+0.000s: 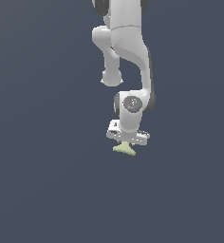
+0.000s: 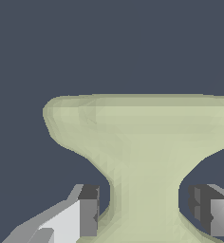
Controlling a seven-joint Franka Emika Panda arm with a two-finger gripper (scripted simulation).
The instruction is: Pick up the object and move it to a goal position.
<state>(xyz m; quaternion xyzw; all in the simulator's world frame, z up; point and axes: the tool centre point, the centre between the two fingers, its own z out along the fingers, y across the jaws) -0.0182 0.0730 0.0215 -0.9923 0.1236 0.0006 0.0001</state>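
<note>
The object [image 1: 124,149] is a small pale yellow-green bow-tie-shaped piece with a narrow waist. In the exterior view it sits directly under the hand of the white arm, near the middle of the picture. My gripper [image 1: 125,144] is right over it. In the wrist view the object [image 2: 142,128] fills the frame, and my gripper [image 2: 144,209] straddles its waist. One of the dark fingertips [image 2: 88,211] stands on each side of the waist, with a thin dark gap between each pad and the waist. The jaws look open around the piece.
A plain dark grey-blue ground [image 1: 42,180] lies all around, with no other objects, edges or markers in view. The arm's white links [image 1: 128,42] rise above the gripper.
</note>
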